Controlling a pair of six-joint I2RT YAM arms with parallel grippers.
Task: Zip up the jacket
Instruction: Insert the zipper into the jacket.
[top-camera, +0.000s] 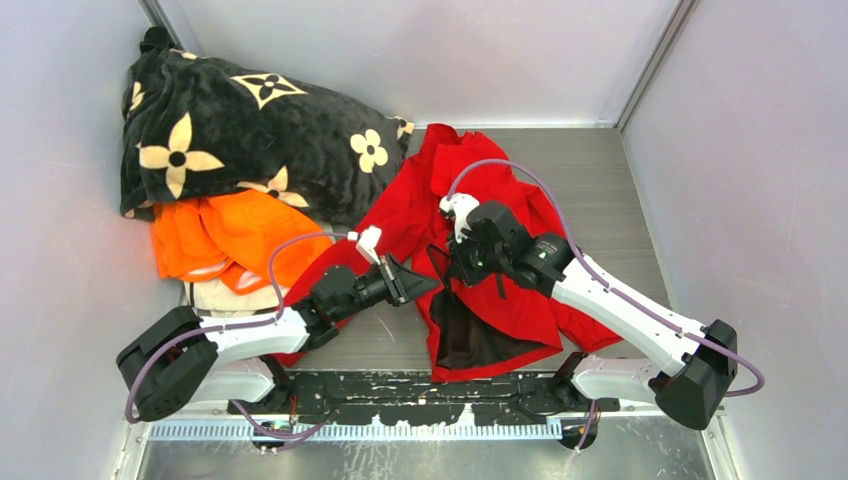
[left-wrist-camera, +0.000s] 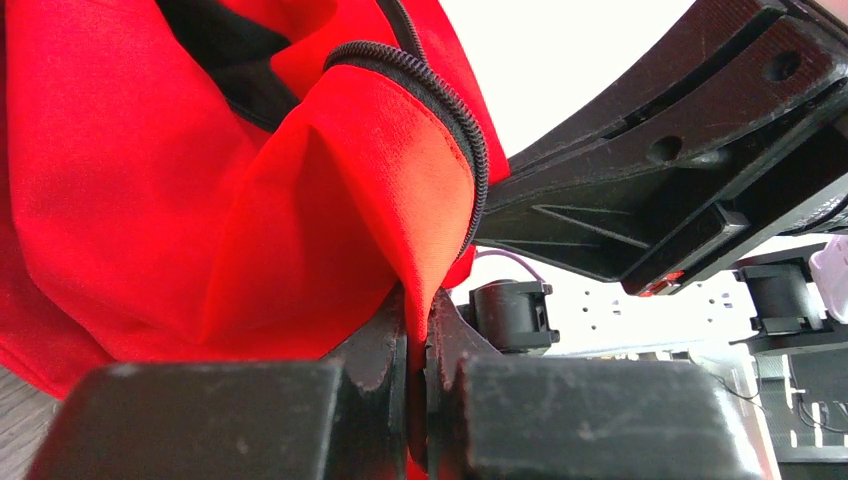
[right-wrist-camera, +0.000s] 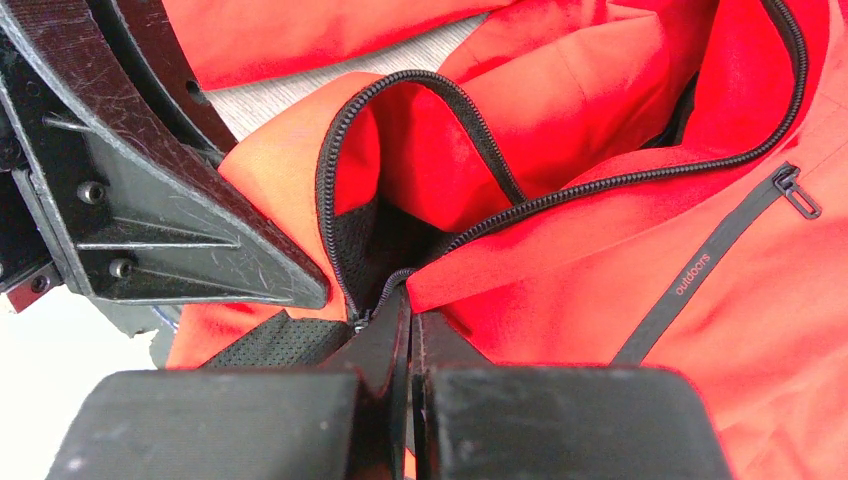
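The red jacket (top-camera: 505, 300) lies open on the table, its dark lining showing at the bottom. My left gripper (top-camera: 422, 283) is shut on the jacket's front edge; in the left wrist view the red fabric (left-wrist-camera: 300, 200) runs down between the closed fingers (left-wrist-camera: 380, 345), with the black zip teeth (left-wrist-camera: 455, 110) just above. My right gripper (top-camera: 457, 268) sits close beside it, shut at the point where the two zip rows (right-wrist-camera: 395, 285) meet. The small metal slider (right-wrist-camera: 360, 322) shows beside its left finger. The pocket zip (right-wrist-camera: 720, 240) runs to the right.
A black flower-patterned blanket (top-camera: 250, 130) is heaped at the back left, with an orange garment (top-camera: 230, 235) and a cream cloth (top-camera: 225, 297) in front of it. Grey walls enclose the left, back and right. The two grippers nearly touch.
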